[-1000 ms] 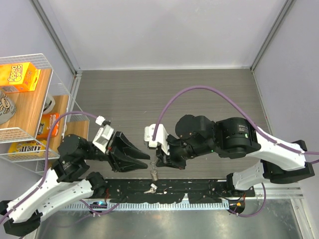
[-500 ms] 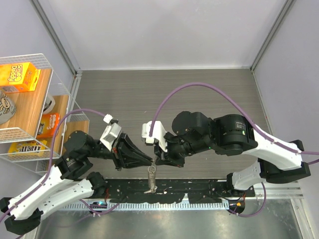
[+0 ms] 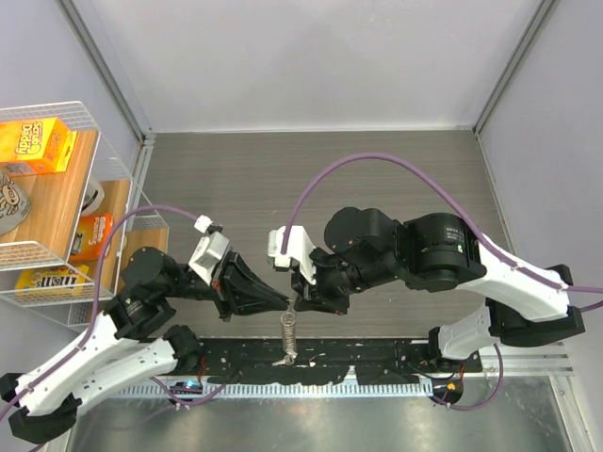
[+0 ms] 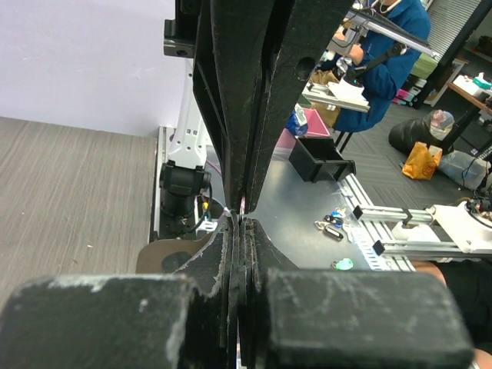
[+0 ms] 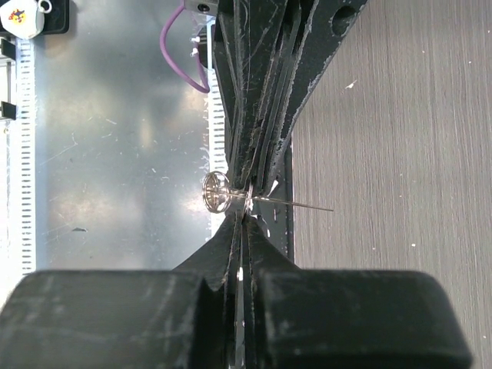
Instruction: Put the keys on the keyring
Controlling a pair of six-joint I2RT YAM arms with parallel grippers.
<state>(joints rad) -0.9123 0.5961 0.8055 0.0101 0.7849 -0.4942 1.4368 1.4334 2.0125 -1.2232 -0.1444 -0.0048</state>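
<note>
In the top view my left gripper (image 3: 285, 303) and right gripper (image 3: 298, 303) meet tip to tip above the near edge, both shut. The glittery keyring (image 3: 287, 330) hangs from where they meet, stretched down like a coil. A small silver key (image 3: 282, 361) lies at its lower end on the black mat. In the right wrist view my right gripper (image 5: 246, 211) pinches a thin silver sliver, with a small wire ring (image 5: 217, 192) of the keyring just left of the tips and a fine wire running right. In the left wrist view my left gripper (image 4: 240, 224) is shut against the right fingers (image 4: 231, 92). No black-headed key shows.
A wire rack (image 3: 113, 151) with snack boxes stands at the far left. A black mat (image 3: 377, 363) and a slotted metal rail (image 3: 283, 386) run along the near edge. The grey wooden tabletop (image 3: 311, 179) stretches behind the arms. A purple cable (image 3: 377, 160) arcs over the right arm.
One second ago my left gripper was open beside the right one; it closed at the right gripper's tip. The keyring now hangs stretched from the tips. Little has moved in the last half second.
</note>
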